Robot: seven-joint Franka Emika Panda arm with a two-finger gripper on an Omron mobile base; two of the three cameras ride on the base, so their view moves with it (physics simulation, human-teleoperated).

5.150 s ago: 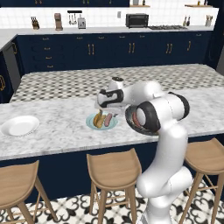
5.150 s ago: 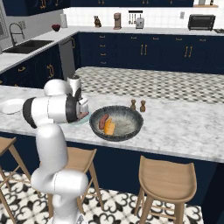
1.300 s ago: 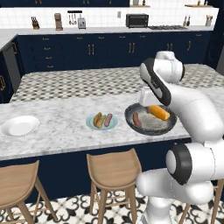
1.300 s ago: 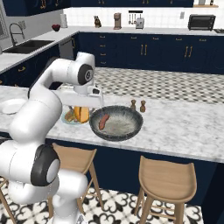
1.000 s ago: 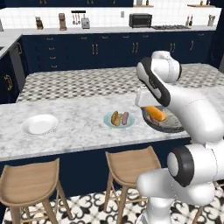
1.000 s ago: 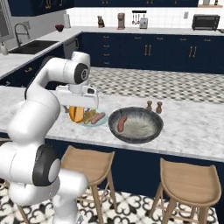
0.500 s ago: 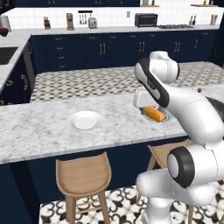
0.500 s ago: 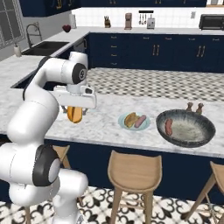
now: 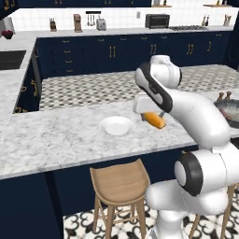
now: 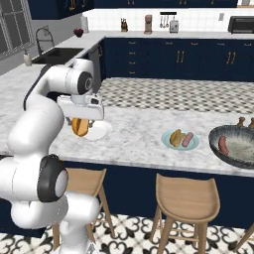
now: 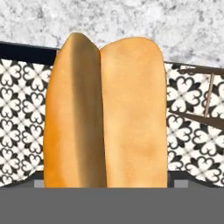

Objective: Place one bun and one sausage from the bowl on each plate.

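My gripper (image 9: 153, 116) is shut on an orange-brown bun (image 9: 155, 120), held just above the marble counter to the right of the empty white plate (image 9: 116, 126). From the right side, the bun (image 10: 79, 127) hangs at the near-left edge of that white plate (image 10: 100, 131). The bun (image 11: 105, 113) spans most of the hand view and hides the fingertips. A light blue plate (image 10: 194, 144) carries a bun (image 10: 175, 137) and a sausage (image 10: 187, 139). The dark grey bowl (image 10: 216, 142) farther right holds one sausage (image 10: 223, 145); its edge (image 9: 229, 111) also shows at the far right.
Two small shakers (image 10: 245, 122) stand behind the bowl. Wooden stools (image 10: 184, 201) stand below the counter's front edge, one (image 9: 122, 186) right under the white plate. A sink (image 10: 59, 53) lies on the far left counter.
The base has driven left, so the whole scene slid right. My gripper has carried the bun from the bowl past the blue plate to beside the white plate.
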